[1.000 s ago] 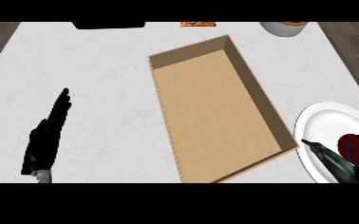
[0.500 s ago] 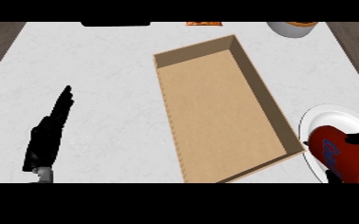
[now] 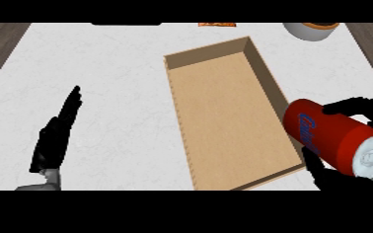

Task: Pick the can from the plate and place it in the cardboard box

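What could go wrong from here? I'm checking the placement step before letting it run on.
The red cylindrical can, held by the right hand, hangs over the right wall of the open cardboard box; lowered here, it might catch that wall. It lies tilted, so it may land on its side and roll. The left hand rests open, away from the box, so nothing steadies it.

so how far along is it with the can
Picked up: the right hand is curled round the red can, held at the box's right wall, and no plate is in view. Left to do: move it over the box, which holds nothing, and let go. The left hand rests open at the left.
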